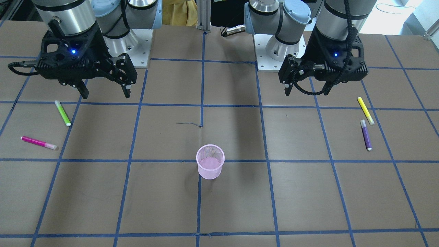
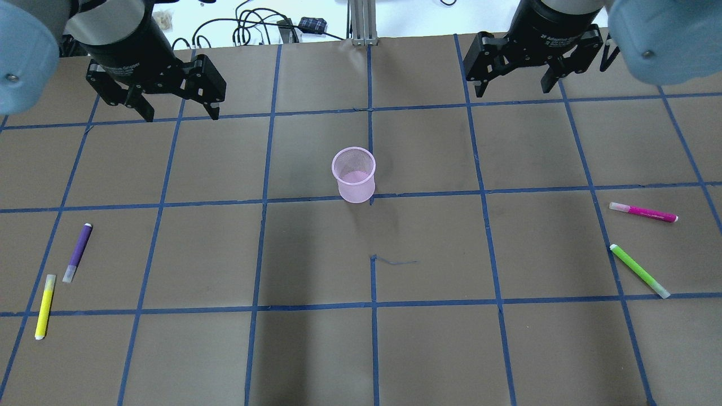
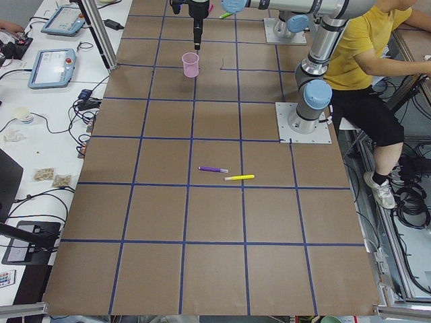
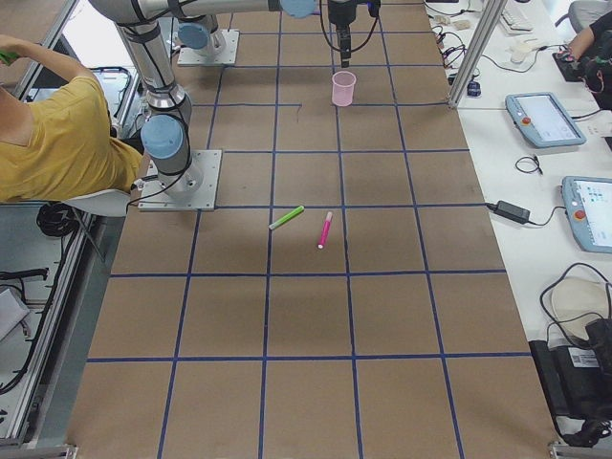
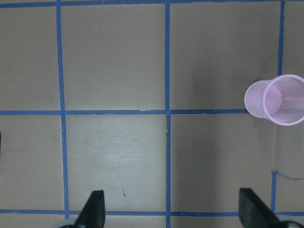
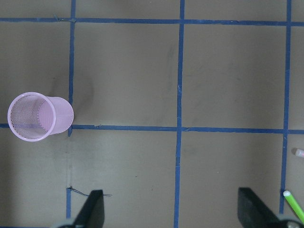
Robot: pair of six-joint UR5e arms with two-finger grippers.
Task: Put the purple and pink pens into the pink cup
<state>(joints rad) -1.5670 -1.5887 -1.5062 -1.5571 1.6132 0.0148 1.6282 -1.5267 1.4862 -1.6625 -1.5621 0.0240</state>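
The pink mesh cup (image 2: 354, 175) stands upright and empty at the table's middle. It also shows in the left wrist view (image 5: 275, 99) and the right wrist view (image 6: 40, 116). The purple pen (image 2: 78, 252) lies flat on the robot's left side. The pink pen (image 2: 643, 212) lies flat on the right side. My left gripper (image 2: 181, 115) hangs open and empty above the far left of the table, well away from the purple pen. My right gripper (image 2: 513, 91) hangs open and empty above the far right, well away from the pink pen.
A yellow pen (image 2: 45, 306) lies just beside the purple pen. A green pen (image 2: 639, 270) lies near the pink pen. A person in a yellow shirt (image 3: 367, 54) sits behind the robot bases. Tablets and cables lie past the table's far edge.
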